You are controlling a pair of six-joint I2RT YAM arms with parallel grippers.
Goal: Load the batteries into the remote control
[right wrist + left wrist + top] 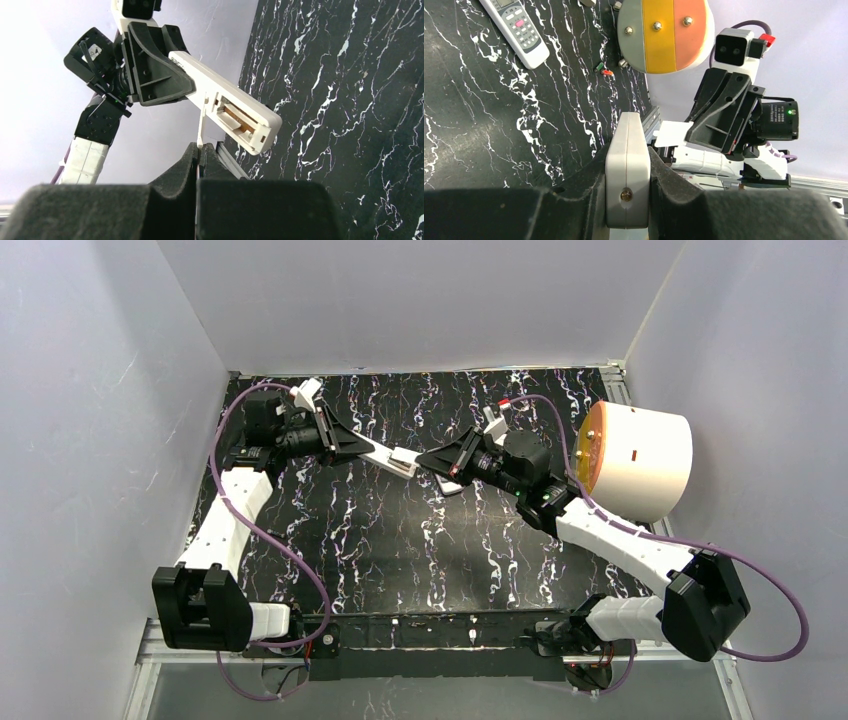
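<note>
My left gripper (626, 150) is shut on a white remote (626, 165) and holds it in the air over the table's middle (395, 455). In the right wrist view the remote's (225, 102) battery compartment (240, 120) is open, with a brownish inside. My right gripper (201, 147) is shut on a thin white cover plate (202, 125), seen edge-on, whose top edge touches the remote. In the top view the right gripper (427, 461) meets the remote's tip. Tiny batteries (603, 69), green and red, lie on the table by the round housing; they are hidden in the top view.
A second grey-white remote (519, 27) with buttons lies on the black marbled table (400, 540). A round white housing (640, 460) with an orange-yellow face (664, 32) stands at the right edge. White walls enclose the table on three sides.
</note>
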